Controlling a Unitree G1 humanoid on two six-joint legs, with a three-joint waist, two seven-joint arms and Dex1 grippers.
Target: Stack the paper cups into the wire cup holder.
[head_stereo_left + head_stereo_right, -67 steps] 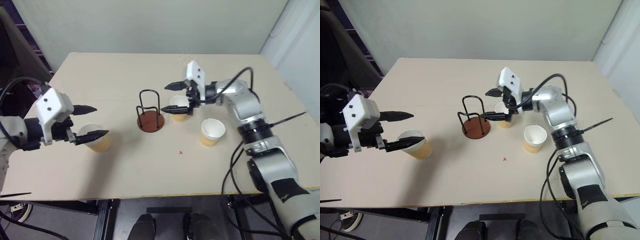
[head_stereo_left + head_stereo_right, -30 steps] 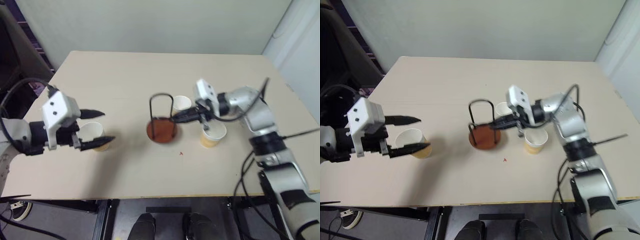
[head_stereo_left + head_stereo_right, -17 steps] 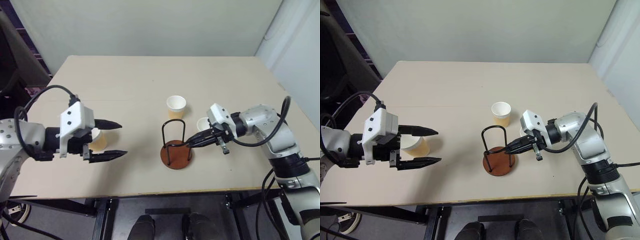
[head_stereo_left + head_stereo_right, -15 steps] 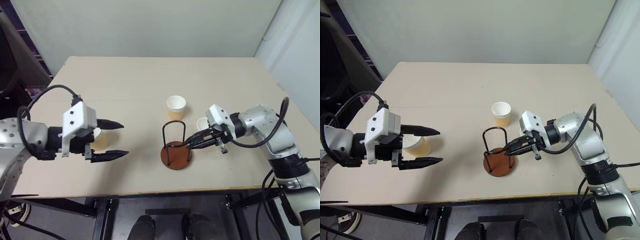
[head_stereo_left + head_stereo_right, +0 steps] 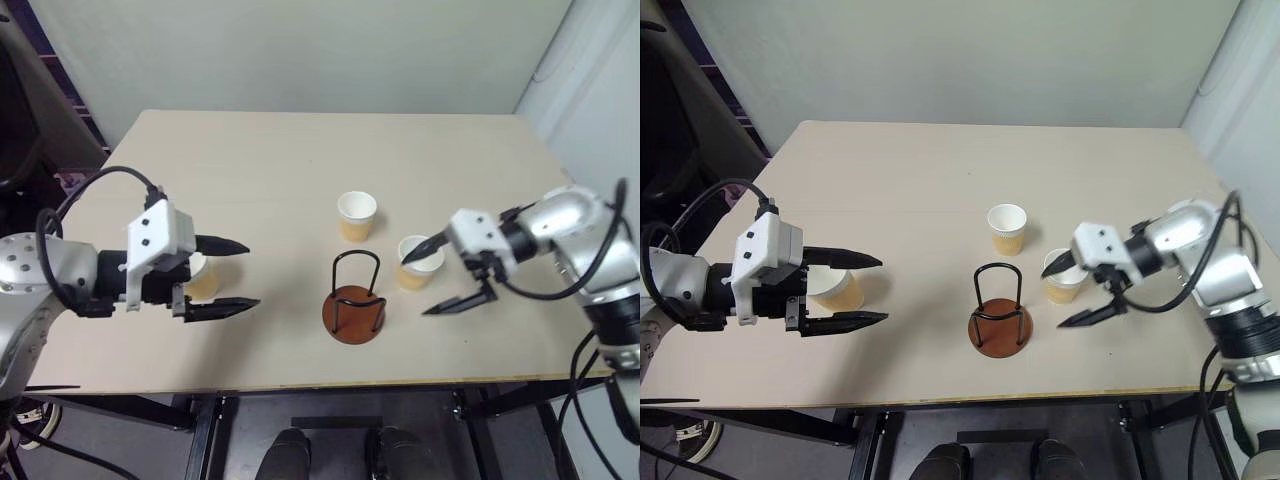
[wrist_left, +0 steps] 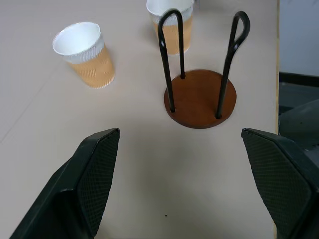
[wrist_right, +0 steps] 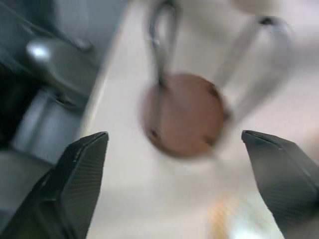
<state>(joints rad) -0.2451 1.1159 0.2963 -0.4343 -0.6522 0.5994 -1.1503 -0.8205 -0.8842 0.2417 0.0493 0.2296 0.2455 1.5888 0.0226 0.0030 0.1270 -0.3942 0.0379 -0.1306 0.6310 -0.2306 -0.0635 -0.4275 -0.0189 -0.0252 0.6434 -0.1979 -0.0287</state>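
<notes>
The wire cup holder (image 5: pixel 354 312) stands near the table's front edge, empty, with a reddish-brown base and black wire loops. One paper cup (image 5: pixel 357 215) stands behind it, another (image 5: pixel 415 262) to its right. The third cup (image 5: pixel 200 280) stands at the left, partly behind my left gripper (image 5: pixel 248 275), which is open with its fingers reaching past that cup toward the holder. My right gripper (image 5: pixel 415 288) is open beside the right cup: one finger shows across its rim, the other lies nearer the table's front. The left wrist view looks at the holder (image 6: pixel 201 99) and two cups.
The beige table (image 5: pixel 250 160) has bare room at the back and far left. Its front edge runs just in front of the holder. A wall stands behind the table. The right wrist view shows the holder (image 7: pixel 184 114), blurred, near the table edge.
My right gripper was shut at the holder's wire; it has opened and swung right, away from the holder, to the right cup. The left gripper has hardly moved.
</notes>
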